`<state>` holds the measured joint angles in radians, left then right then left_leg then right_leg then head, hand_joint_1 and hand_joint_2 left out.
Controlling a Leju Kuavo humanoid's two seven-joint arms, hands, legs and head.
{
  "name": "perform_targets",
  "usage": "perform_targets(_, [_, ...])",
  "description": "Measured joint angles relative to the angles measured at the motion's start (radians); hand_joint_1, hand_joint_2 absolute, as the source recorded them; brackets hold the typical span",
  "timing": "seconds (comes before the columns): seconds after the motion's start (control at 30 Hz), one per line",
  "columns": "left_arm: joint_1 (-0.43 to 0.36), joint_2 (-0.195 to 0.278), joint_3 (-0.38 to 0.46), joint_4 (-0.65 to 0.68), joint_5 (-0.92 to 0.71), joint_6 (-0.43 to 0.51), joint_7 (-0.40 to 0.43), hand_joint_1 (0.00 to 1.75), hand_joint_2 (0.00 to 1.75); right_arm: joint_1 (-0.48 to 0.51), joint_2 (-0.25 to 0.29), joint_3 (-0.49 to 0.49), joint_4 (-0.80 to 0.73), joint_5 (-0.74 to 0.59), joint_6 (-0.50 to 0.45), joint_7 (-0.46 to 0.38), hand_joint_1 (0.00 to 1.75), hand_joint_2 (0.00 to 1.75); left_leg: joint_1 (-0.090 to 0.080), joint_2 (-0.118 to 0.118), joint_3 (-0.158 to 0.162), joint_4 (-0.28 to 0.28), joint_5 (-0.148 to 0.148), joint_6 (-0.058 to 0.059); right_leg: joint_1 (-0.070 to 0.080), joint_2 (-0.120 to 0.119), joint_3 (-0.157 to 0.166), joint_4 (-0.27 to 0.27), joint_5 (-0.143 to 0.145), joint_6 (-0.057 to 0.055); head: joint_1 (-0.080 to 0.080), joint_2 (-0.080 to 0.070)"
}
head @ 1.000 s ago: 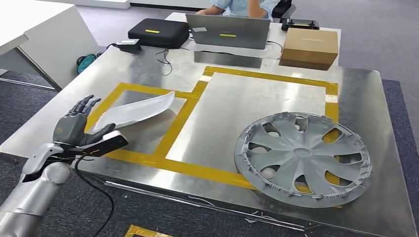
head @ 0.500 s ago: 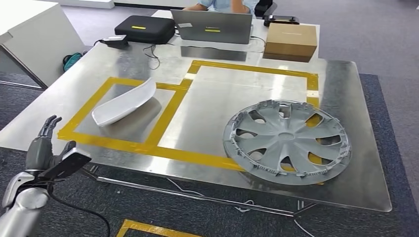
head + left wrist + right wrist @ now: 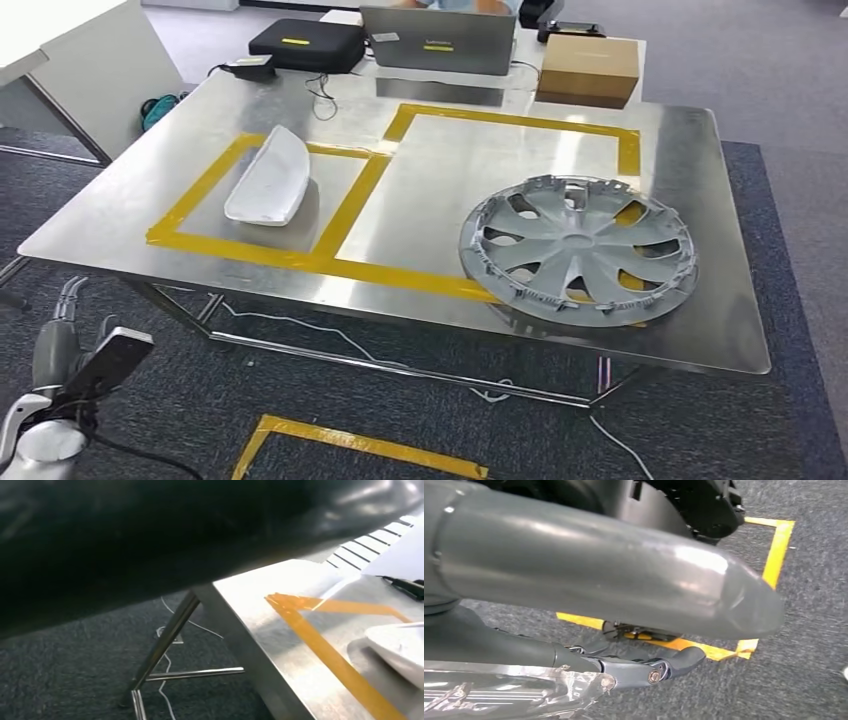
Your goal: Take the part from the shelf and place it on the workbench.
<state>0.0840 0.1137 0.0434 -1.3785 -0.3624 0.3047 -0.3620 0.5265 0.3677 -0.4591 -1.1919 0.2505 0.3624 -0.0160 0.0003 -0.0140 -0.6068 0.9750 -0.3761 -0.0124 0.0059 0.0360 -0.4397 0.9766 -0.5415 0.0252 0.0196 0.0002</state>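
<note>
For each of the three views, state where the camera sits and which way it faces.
Head view: high on the body, looking down at the shiny metal workbench; left hand low beside it.
Left wrist view: behind the left hand, facing the workbench edge and the white curved plastic part.
Right wrist view: behind the right hand, facing carpet.
Shared: head and left wrist views both show that part.

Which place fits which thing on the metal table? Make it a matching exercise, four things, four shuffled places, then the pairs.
1. white curved plastic part
2. grey plastic wheel cover
3. brown cardboard box
4. black flat case

A. far edge, right of the grey laptop
B. inside the small yellow-taped square
C. far edge, left of the laptop
D. over the large taped rectangle's near right corner

Pairs: 1-B, 2-D, 3-A, 4-C.
</note>
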Motion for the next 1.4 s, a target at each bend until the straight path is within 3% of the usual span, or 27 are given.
perform_targets(0.07, [0.004, -0.003, 0.006, 0.0, 0.013, -0.005, 0.003, 0.0, 0.0, 0.0, 0.0, -0.001, 0.0, 0.002, 0.0, 0.001, 0.0, 0.0, 0.003, -0.006, -0.009, -0.001, 0.008, -0.012, 0.0, -0.011, -0.017, -0.001, 0.014, -0.016, 0.001, 0.0])
perform_targets(0.1, [0.007, -0.005, 0.012, 0.002, 0.029, -0.013, 0.009, 0.0, 0.0, 0.0, 0.0, -0.001, -0.001, 0.003, 0.001, 0.002, 0.0, 0.0, 0.004, -0.007, -0.018, 0.013, -0.012, -0.018, -0.002, -0.019, -0.029, -0.003, 0.026, -0.026, -0.003, 0.0])
perform_targets(0.17, [0.011, -0.012, 0.029, 0.009, 0.084, -0.045, 0.022, 0.0, 0.0, 0.0, 0.0, -0.002, -0.002, 0.011, 0.006, 0.004, 0.0, 0.0, 0.008, -0.002, -0.047, 0.093, -0.103, -0.028, -0.006, -0.035, -0.056, -0.006, 0.053, -0.038, -0.009, 0.0])
perform_targets(0.23, [0.015, -0.024, 0.056, 0.029, 0.164, -0.097, 0.035, 0.0, 0.0, -0.001, 0.0, -0.003, -0.002, 0.024, 0.014, 0.006, 0.0, 0.0, 0.012, 0.001, -0.078, 0.225, -0.188, -0.038, -0.006, -0.051, -0.084, -0.005, 0.078, -0.039, -0.011, 0.0])
perform_targets(0.27, [0.019, -0.033, 0.073, 0.045, 0.21, -0.129, 0.041, 0.0, 0.0, -0.002, 0.0, -0.004, -0.002, 0.033, 0.02, 0.007, 0.0, 0.0, 0.014, 0.002, -0.08, 0.272, -0.199, -0.042, -0.007, -0.06, -0.097, -0.004, 0.089, -0.037, -0.011, 0.0])
perform_targets(0.3, [0.025, -0.041, 0.093, 0.063, 0.253, -0.161, 0.045, 0.0, 0.0, -0.003, 0.0, -0.006, -0.001, 0.043, 0.026, 0.006, 0.0, 0.0, 0.016, 0.003, -0.069, 0.288, -0.188, -0.045, -0.007, -0.068, -0.112, -0.003, 0.1, -0.034, -0.011, 0.0])
perform_targets(0.33, [0.03, -0.05, 0.114, 0.081, 0.289, -0.19, 0.048, 0.0, 0.0, -0.004, 0.0, -0.009, 0.0, 0.054, 0.034, 0.006, 0.0, 0.0, 0.018, 0.008, -0.038, 0.263, -0.161, -0.048, -0.008, -0.077, -0.125, -0.001, 0.108, -0.031, -0.011, 0.0])
perform_targets(0.4, [0.034, -0.067, 0.156, 0.114, 0.332, -0.23, 0.049, 0.0, 0.0, -0.008, 0.0, -0.017, 0.002, 0.077, 0.047, 0.003, 0.0, 0.0, 0.023, 0.043, 0.066, 0.131, -0.12, -0.054, -0.008, -0.095, -0.147, 0.008, 0.121, -0.02, -0.012, 0.0])
perform_targets(0.47, [0.034, -0.084, 0.194, 0.147, 0.343, -0.25, 0.049, 0.0, 0.0, -0.013, 0.0, -0.026, 0.005, 0.096, 0.052, 0.001, 0.0, 0.0, 0.021, 0.075, 0.145, 0.008, -0.124, -0.046, -0.005, -0.114, -0.162, 0.022, 0.129, -0.006, -0.013, 0.0])
perform_targets(0.5, [0.036, -0.091, 0.21, 0.164, 0.344, -0.255, 0.048, 0.0, 0.0, -0.016, 0.0, -0.031, 0.006, 0.103, 0.053, 0.0, 0.0, 0.0, 0.018, 0.078, 0.158, -0.019, -0.131, -0.036, -0.005, -0.123, -0.165, 0.027, 0.134, -0.001, -0.013, 0.0])
perform_targets(0.57, [0.047, -0.103, 0.24, 0.192, 0.343, -0.262, 0.048, 0.0, 0.0, -0.022, 0.0, -0.038, 0.01, 0.113, 0.058, 0.0, 0.0, 0.0, 0.014, 0.062, 0.145, -0.023, -0.128, -0.012, -0.01, -0.134, -0.17, 0.031, 0.139, 0.011, -0.011, 0.0])
perform_targets(0.6, [0.051, -0.108, 0.254, 0.204, 0.342, -0.266, 0.048, 0.0, 0.0, -0.023, 0.0, -0.041, 0.012, 0.119, 0.062, -0.001, 0.0, 0.0, 0.014, 0.054, 0.139, -0.022, -0.122, -0.002, -0.013, -0.121, -0.175, 0.042, 0.125, 0.016, -0.011, 0.0])
perform_targets(0.67, [0.055, -0.118, 0.277, 0.221, 0.336, -0.274, 0.048, 0.0, 0.0, -0.025, 0.0, -0.051, 0.016, 0.132, 0.075, -0.004, 0.0, 0.0, 0.012, 0.037, 0.121, -0.021, -0.105, 0.014, -0.016, -0.074, -0.208, 0.127, 0.056, 0.025, -0.008, 0.0])
perform_targets(0.73, [0.056, -0.127, 0.293, 0.235, 0.329, -0.28, 0.048, 0.0, 0.0, -0.027, 0.0, -0.06, 0.021, 0.143, 0.085, -0.007, 0.0, 0.0, 0.005, 0.014, 0.096, -0.02, -0.086, 0.023, -0.012, -0.044, -0.253, 0.266, -0.03, 0.022, -0.005, 0.0])
perform_targets(0.77, [0.058, -0.131, 0.3, 0.242, 0.326, -0.282, 0.048, 0.0, 0.0, -0.029, 0.0, -0.065, 0.024, 0.147, 0.088, -0.007, 0.0, 0.0, 0.001, 0.003, 0.084, -0.019, -0.076, 0.025, -0.01, -0.04, -0.261, 0.311, -0.052, 0.017, -0.004, 0.0])
perform_targets(0.8, [0.06, -0.134, 0.306, 0.249, 0.324, -0.282, 0.048, 0.0, 0.0, -0.031, 0.0, -0.068, 0.026, 0.149, 0.09, -0.008, 0.0, 0.0, -0.002, -0.01, 0.074, -0.019, -0.068, 0.026, -0.006, -0.038, -0.249, 0.315, -0.054, 0.011, -0.004, 0.0])
perform_targets(0.83, [0.061, -0.137, 0.312, 0.254, 0.323, -0.283, 0.048, 0.0, 0.0, -0.033, 0.0, -0.071, 0.027, 0.15, 0.09, -0.009, 0.0, 0.0, -0.005, -0.023, 0.067, -0.018, -0.06, 0.027, -0.002, -0.034, -0.216, 0.278, -0.038, 0.003, -0.004, 0.0])
perform_targets(0.9, [0.062, -0.141, 0.32, 0.261, 0.322, -0.283, 0.048, 0.0, 0.0, -0.036, -0.001, -0.076, 0.029, 0.152, 0.091, -0.01, 0.0, 0.0, -0.007, -0.048, 0.057, -0.018, -0.047, 0.025, 0.006, 0.0, -0.111, 0.122, 0.011, -0.018, -0.004, 0.0])
perform_targets(0.97, [0.061, -0.146, 0.327, 0.266, 0.322, -0.284, 0.048, 0.0, 0.0, -0.04, -0.001, -0.08, 0.03, 0.157, 0.094, -0.014, 0.0, 0.0, -0.008, -0.067, 0.048, -0.017, -0.037, 0.019, 0.012, 0.033, -0.048, 0.013, 0.036, -0.029, -0.002, 0.0])
perform_targets(1.0, [0.061, -0.147, 0.33, 0.268, 0.321, -0.285, 0.05, 0.0, 0.0, -0.042, -0.002, -0.082, 0.03, 0.161, 0.097, -0.016, 0.0, 0.0, -0.006, -0.076, 0.044, -0.017, -0.033, 0.014, 0.014, 0.037, -0.042, -0.003, 0.036, -0.031, -0.002, 0.0])
perform_targets(1.07, [0.063, -0.149, 0.343, 0.278, 0.32, -0.292, 0.055, 0.0, 0.0, -0.045, -0.002, -0.086, 0.034, 0.175, 0.105, -0.023, 0.0, 0.0, -0.005, -0.091, 0.037, -0.017, -0.024, 0.003, 0.013, 0.013, -0.045, -0.008, 0.048, -0.032, 0.001, 0.0])
perform_targets(1.1, [0.065, -0.151, 0.35, 0.285, 0.318, -0.297, 0.057, 0.0, 0.0, -0.048, -0.002, -0.09, 0.036, 0.183, 0.109, -0.026, 0.0, 0.0, -0.006, -0.083, 0.03, -0.009, -0.031, -0.002, 0.01, 0.002, -0.045, -0.012, 0.055, -0.036, 0.001, 0.0])
perform_targets(1.17, [0.065, -0.153, 0.362, 0.303, 0.312, -0.305, 0.057, 0.0, 0.0, -0.054, -0.002, -0.099, 0.039, 0.198, 0.119, -0.032, 0.0, 0.0, -0.006, -0.042, -0.004, 0.062, -0.087, -0.011, 0.004, -0.024, -0.05, -0.018, 0.068, -0.043, -0.004, 0.0])
perform_targets(1.23, [0.061, -0.156, 0.369, 0.324, 0.304, -0.31, 0.057, 0.0, 0.0, -0.056, -0.002, -0.109, 0.044, 0.209, 0.128, -0.034, 0.0, 0.0, 0.0, -0.006, -0.062, 0.201, -0.169, -0.024, 0.004, -0.052, -0.06, -0.017, 0.076, -0.044, -0.011, 0.0])
perform_targets(1.3, [0.062, -0.159, 0.373, 0.343, 0.3, -0.313, 0.056, 0.0, 0.0, -0.058, -0.002, -0.119, 0.049, 0.215, 0.131, -0.034, 0.0, 0.0, 0.008, 0.004, -0.084, 0.28, -0.197, -0.035, 0.003, -0.081, -0.07, -0.014, 0.082, -0.04, -0.011, 0.0])
perform_targets(1.33, [0.063, -0.159, 0.375, 0.35, 0.299, -0.314, 0.056, 0.0, 0.0, -0.06, -0.002, -0.122, 0.051, 0.216, 0.132, -0.034, 0.0, 0.0, 0.013, 0.008, -0.064, 0.258, -0.181, -0.039, 0.002, -0.095, -0.075, -0.012, 0.083, -0.037, -0.011, 0.0])
perform_targets(1.4, [0.063, -0.16, 0.379, 0.362, 0.296, -0.313, 0.056, 0.0, 0.0, -0.065, -0.002, -0.127, 0.054, 0.222, 0.136, -0.035, 0.0, 0.0, 0.02, 0.041, 0.022, 0.124, -0.124, -0.049, -0.001, -0.12, -0.08, -0.004, 0.083, -0.029, -0.012, 0.0])
